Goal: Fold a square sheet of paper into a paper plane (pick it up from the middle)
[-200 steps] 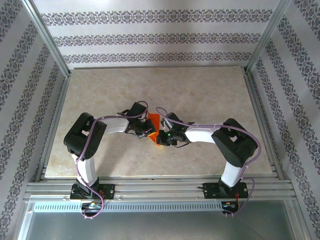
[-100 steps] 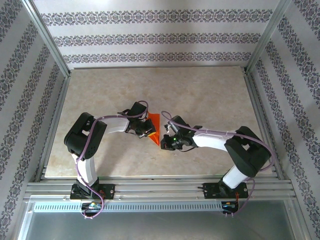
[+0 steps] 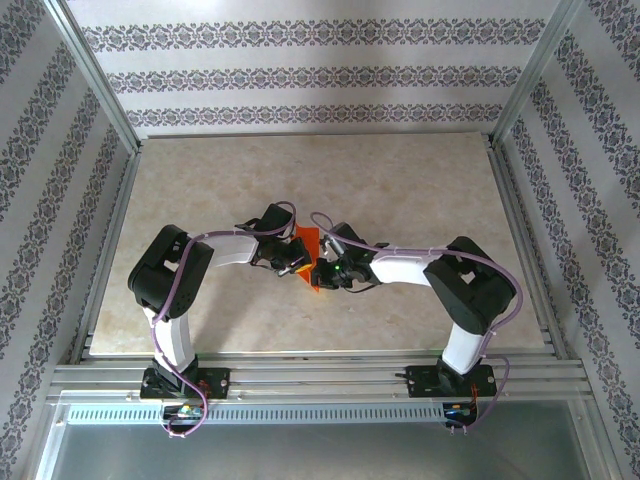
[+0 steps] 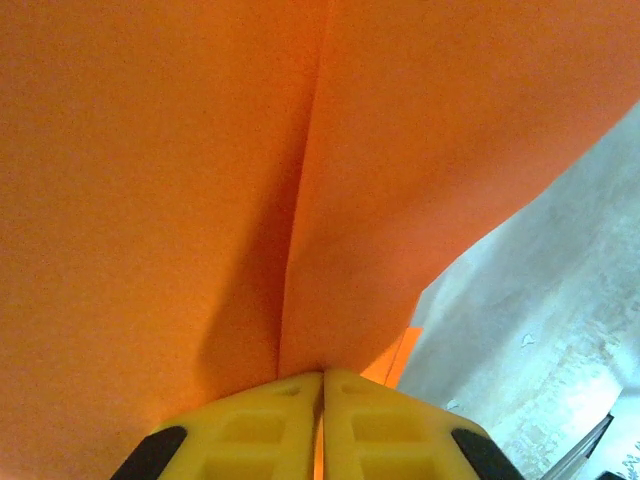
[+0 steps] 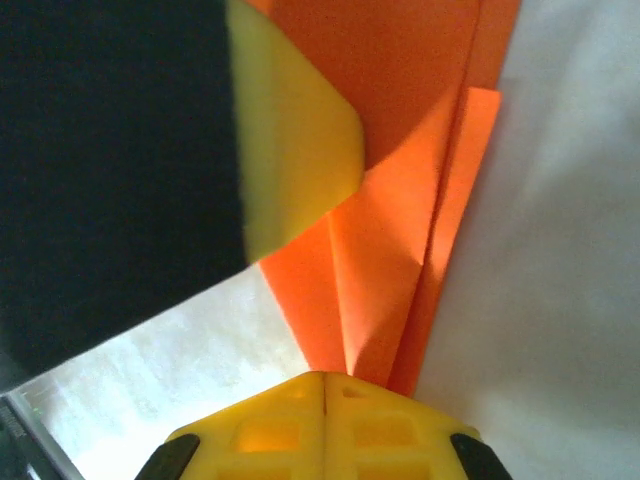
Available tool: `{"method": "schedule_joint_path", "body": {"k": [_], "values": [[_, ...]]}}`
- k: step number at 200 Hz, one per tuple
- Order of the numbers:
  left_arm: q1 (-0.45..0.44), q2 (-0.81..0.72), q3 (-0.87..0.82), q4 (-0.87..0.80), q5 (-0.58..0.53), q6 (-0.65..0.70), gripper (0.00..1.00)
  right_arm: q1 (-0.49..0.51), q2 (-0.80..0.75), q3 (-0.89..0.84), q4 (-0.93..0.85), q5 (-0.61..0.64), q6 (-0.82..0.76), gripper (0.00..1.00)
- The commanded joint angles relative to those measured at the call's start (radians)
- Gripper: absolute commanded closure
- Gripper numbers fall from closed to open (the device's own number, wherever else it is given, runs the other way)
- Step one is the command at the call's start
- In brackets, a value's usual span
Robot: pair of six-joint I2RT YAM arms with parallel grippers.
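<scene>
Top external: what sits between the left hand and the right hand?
The folded orange paper, seen in the top view. The left hand is shut on it and the right hand is shut over it, as the wrist views show.

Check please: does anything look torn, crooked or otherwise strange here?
Nothing stands out. The paper is folded into layers with straight creases, no tears visible, and the left gripper pinches it, with the right gripper shut over it.
</scene>
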Motion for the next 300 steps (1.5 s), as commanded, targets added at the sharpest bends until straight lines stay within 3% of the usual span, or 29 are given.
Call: {"method": "schedule_joint_path", "body": {"k": [1, 46, 119, 214, 300], "values": [[-0.007, 0.044, -0.062, -0.135, -0.108, -0.024, 0.89, -0.012, 0.02, -0.018, 0.005, 0.02, -0.008, 1.0], [0.001, -0.038, -0.04, 0.031, 0.014, 0.054, 0.81, -0.042, 0.029, -0.058, -0.095, -0.017, -0.095, 1.0], [0.006, -0.043, -0.035, 0.114, 0.026, 0.197, 0.77, -0.056, 0.061, -0.035, -0.212, -0.059, -0.193, 1.0], [0.08, 0.042, 0.003, 0.078, 0.001, 0.296, 0.78, -0.051, 0.1, 0.009, -0.367, 0.06, -0.199, 1.0], [0.249, 0.107, 0.123, -0.022, -0.005, 0.417, 0.78, -0.046, 0.124, 0.022, -0.419, 0.101, -0.208, 1.0]]}}
